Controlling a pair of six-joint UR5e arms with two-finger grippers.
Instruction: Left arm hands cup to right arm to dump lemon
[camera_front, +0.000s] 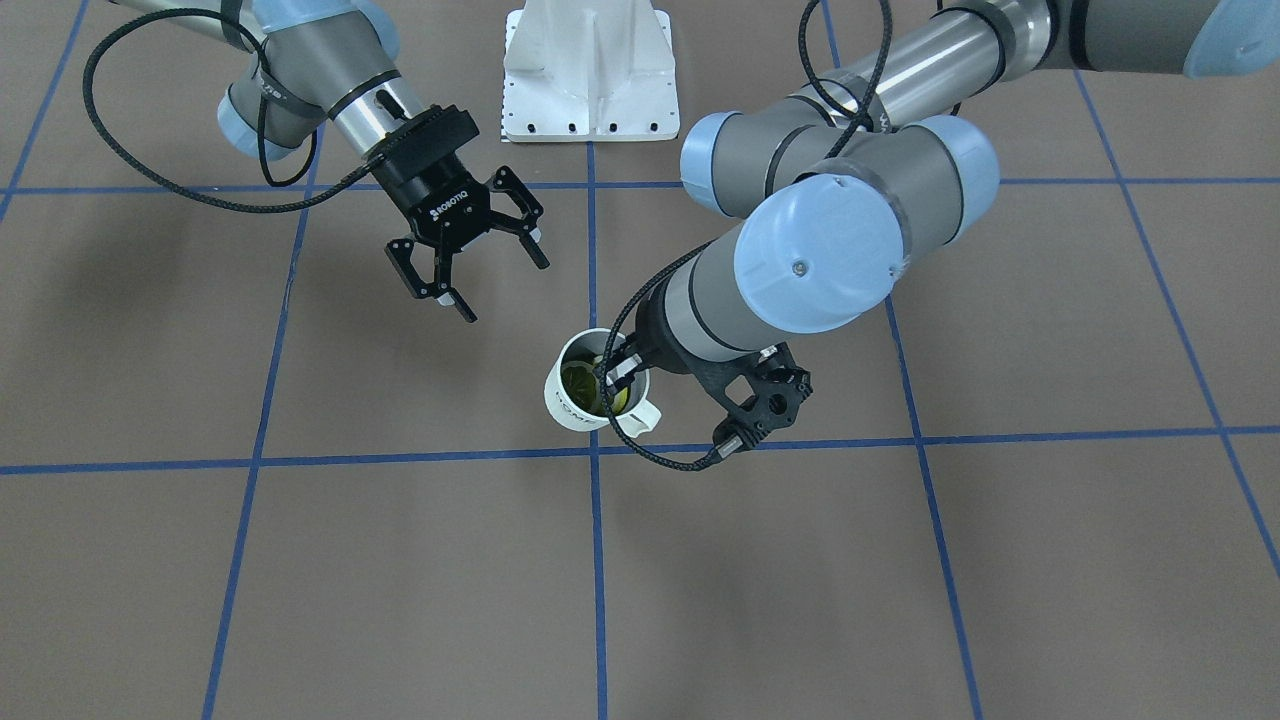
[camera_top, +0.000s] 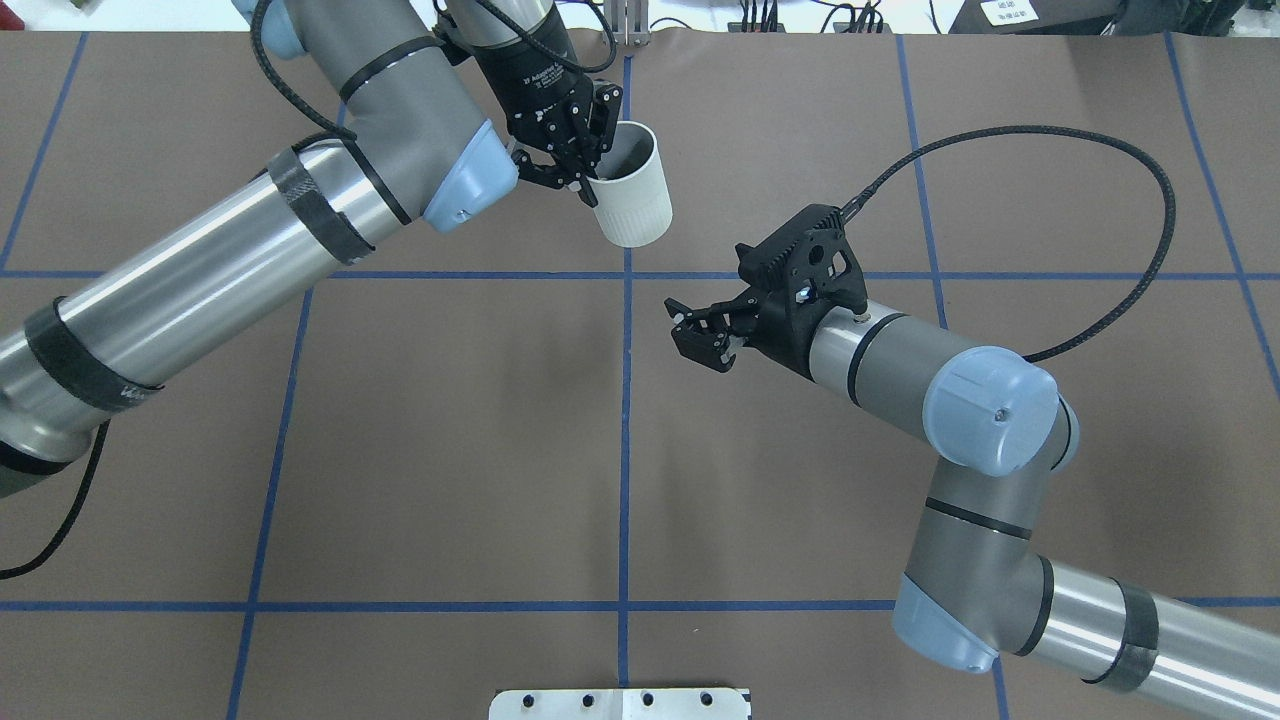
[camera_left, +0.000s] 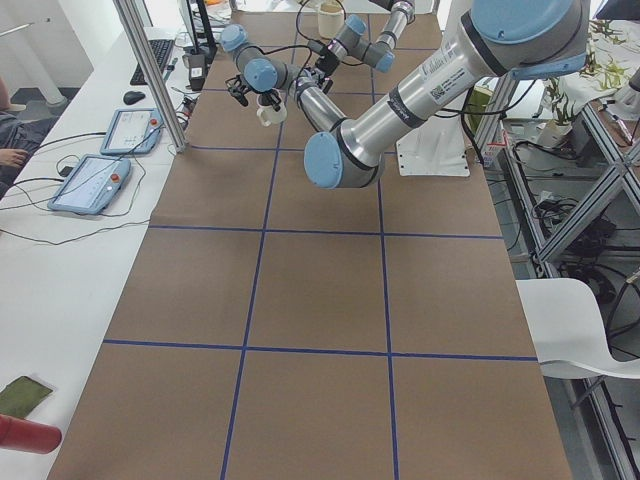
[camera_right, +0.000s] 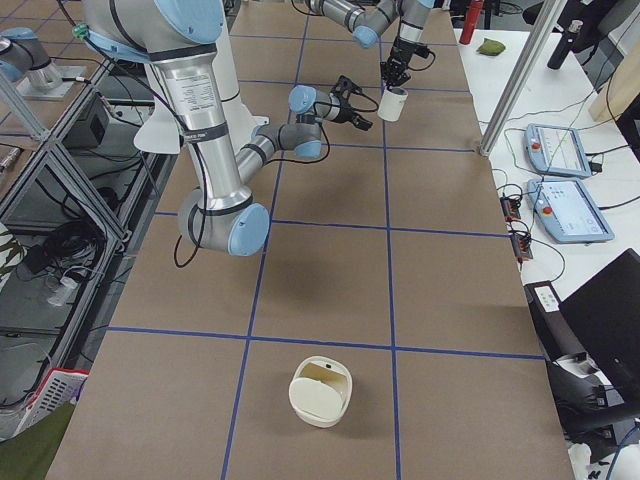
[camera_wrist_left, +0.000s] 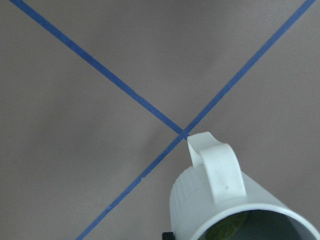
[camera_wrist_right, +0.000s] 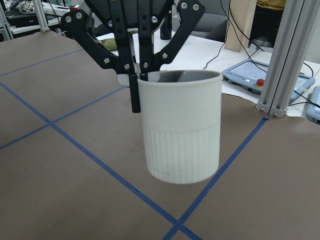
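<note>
The white cup (camera_front: 585, 400) hangs upright from my left gripper (camera_front: 620, 373), which is shut on its rim, one finger inside and one outside. The yellow-green lemon (camera_front: 580, 385) lies inside it and also shows in the left wrist view (camera_wrist_left: 227, 231). In the overhead view the cup (camera_top: 632, 195) hangs from the left gripper (camera_top: 590, 180) over a blue tape line. My right gripper (camera_top: 692, 335) is open and empty, a short way from the cup and facing it; it also shows in the front view (camera_front: 505, 290). The right wrist view shows the cup (camera_wrist_right: 182, 130) straight ahead.
The white robot base plate (camera_front: 590, 75) is at the robot's side of the table. A cream-white container (camera_right: 320, 392) stands on the table's end on the robot's right. Tablets (camera_right: 555, 150) and a metal post (camera_right: 515, 80) are on the operators' side.
</note>
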